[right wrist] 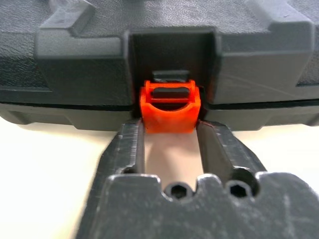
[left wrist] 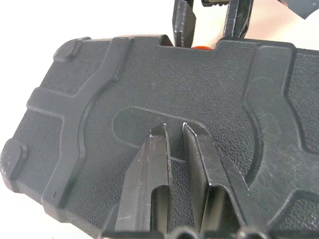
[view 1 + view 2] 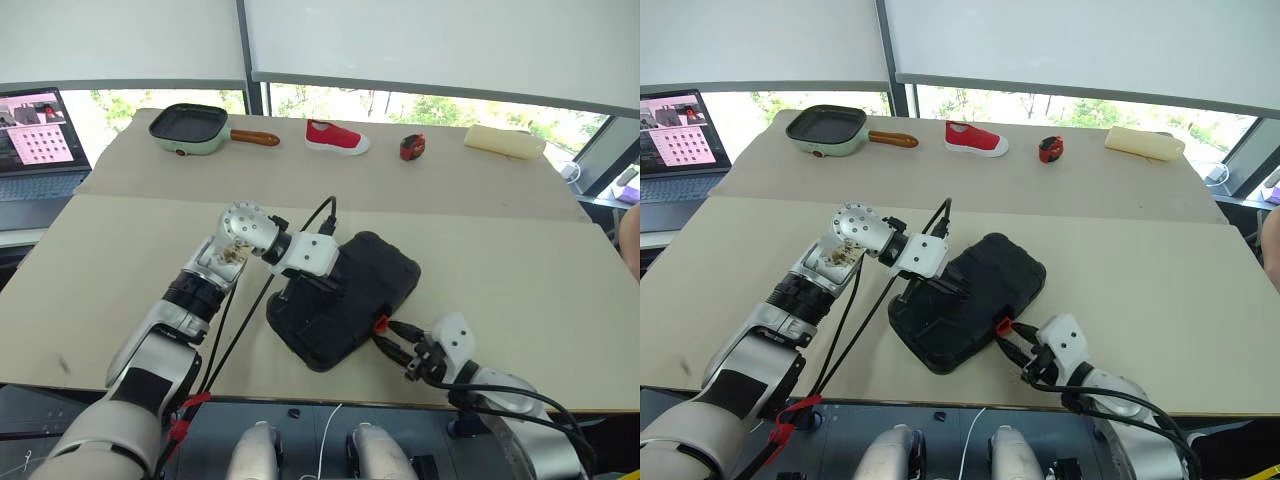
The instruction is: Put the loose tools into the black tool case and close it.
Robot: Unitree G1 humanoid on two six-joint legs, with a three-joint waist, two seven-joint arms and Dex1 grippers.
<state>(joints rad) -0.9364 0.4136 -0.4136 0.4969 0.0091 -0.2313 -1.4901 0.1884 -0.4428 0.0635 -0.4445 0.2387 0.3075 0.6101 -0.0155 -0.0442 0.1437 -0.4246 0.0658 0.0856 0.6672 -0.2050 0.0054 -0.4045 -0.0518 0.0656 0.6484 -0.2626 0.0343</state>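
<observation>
The black tool case (image 3: 385, 275) lies shut on the near tan table, its textured lid up. My left gripper (image 3: 335, 290) rests on the middle of the lid (image 2: 99, 99), its fingers (image 2: 154, 164) shut with nothing between them. At the case's near edge sits the small orange latch (image 1: 170, 112). My right gripper (image 1: 170, 128) is level with the tabletop, one finger against each side of the latch (image 3: 381, 323). No loose tools are in view.
On the far table stand a green pan with a wooden handle (image 3: 190, 128), a red shoe (image 3: 335, 137), a red-and-black tape measure (image 3: 412, 146) and a cream roll (image 3: 503, 141). A laptop (image 3: 40, 140) is at the far left. The table's front edge (image 3: 330, 395) runs just below the case.
</observation>
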